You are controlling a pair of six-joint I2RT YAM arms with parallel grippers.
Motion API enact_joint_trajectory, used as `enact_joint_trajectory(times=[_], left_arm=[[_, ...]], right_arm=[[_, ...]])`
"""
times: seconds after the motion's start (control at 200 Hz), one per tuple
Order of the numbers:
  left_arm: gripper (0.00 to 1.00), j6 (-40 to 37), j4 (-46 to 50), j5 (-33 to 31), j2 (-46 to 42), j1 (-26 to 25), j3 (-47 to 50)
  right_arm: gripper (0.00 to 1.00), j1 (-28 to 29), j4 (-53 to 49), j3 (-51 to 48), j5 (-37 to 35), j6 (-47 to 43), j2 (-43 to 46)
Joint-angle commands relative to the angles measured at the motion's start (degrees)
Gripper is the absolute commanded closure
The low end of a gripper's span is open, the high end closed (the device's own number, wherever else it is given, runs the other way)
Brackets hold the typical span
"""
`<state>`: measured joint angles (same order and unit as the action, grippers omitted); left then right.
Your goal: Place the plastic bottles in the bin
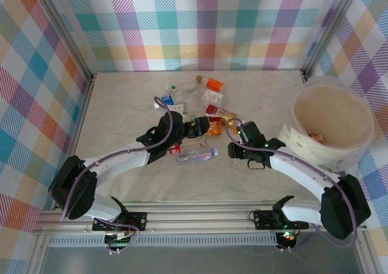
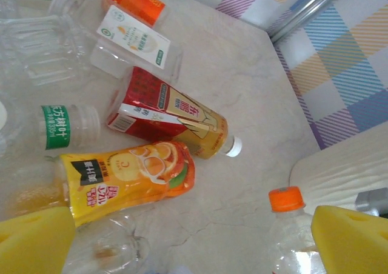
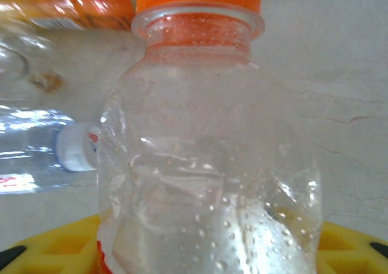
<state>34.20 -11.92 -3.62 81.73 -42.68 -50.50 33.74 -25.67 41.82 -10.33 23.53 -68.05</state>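
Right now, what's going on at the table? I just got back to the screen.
The right gripper has a clear bottle with an orange cap between its fingers; I can't tell whether the grip is firm. The left gripper hovers open over the other bottles scattered on the table. The bin stands on the right, with something orange inside.

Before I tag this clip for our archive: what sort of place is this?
Probably a robot test cell: plaid backdrop walls on aluminium framing, two arms bolted to a rail, crushed bottles strewn on a table beside a bin.
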Motion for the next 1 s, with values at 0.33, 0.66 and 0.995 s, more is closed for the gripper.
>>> enact_joint_trajectory(times=[0.33,0.66,0.995], left_arm=[[0.00,-3.1,-7.4,10.7,-2.1,-0.3,-2.8],[0.00,-3.6,-6.4,10.3,-2.0,-0.2,-4.3],[0.00,-2.0,-5.8,8.9,0.4,-0.2,-5.5]], right_arm=[[0.61,0.0,6.7,10.2,0.4,1.0,7.3],[0.62,-0.2,2.0,20.7,-10.3,-14.1,12.1],[0.63,-1.9,5.3,23.5,-24.0,-28.6,17.2]])
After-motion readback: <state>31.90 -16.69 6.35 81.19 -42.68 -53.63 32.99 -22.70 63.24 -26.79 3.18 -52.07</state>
